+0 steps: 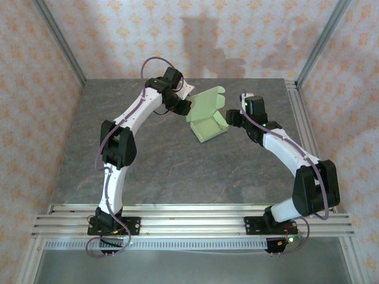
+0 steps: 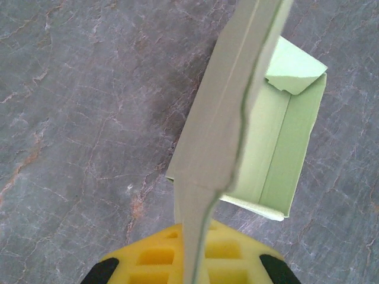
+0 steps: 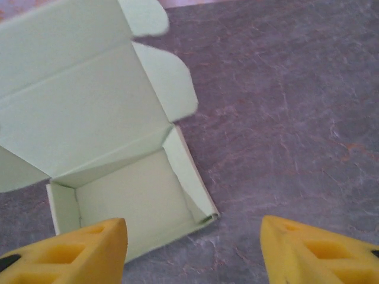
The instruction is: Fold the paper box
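Broadly, the grey veined tabletop (image 1: 177,171) takes up most of the scene, fenced by an aluminium frame (image 1: 189,216) with patterned walls (image 1: 237,35) behind it. Both arms reach inward from the near rail: the left arm (image 1: 118,148) bends up and over to the right, while the right arm (image 1: 290,154) leans in toward the left.

Between their wrists, in the far-middle part of the tabletop, sits the paper box (image 1: 208,115) — pale yellow-green card, its shallow base tray resting flat and uncovered, its lid panel (image 1: 206,102) standing up on the side nearer the left arm.

In the left wrist view the lid runs edge-on down the picture and passes between the yellow fingertips (image 2: 154,260); the left jaws are clenched on that card, grasping the paper box by its lid.

Seen from the right wrist, the right jaws are released — their yellow fingertips (image 3: 77,248) stand wide apart above the tray's near corner and bare tabletop, and whether one touches the tray I cannot tell. Two rounded tabs (image 3: 169,89) stick out from the lid's edge.
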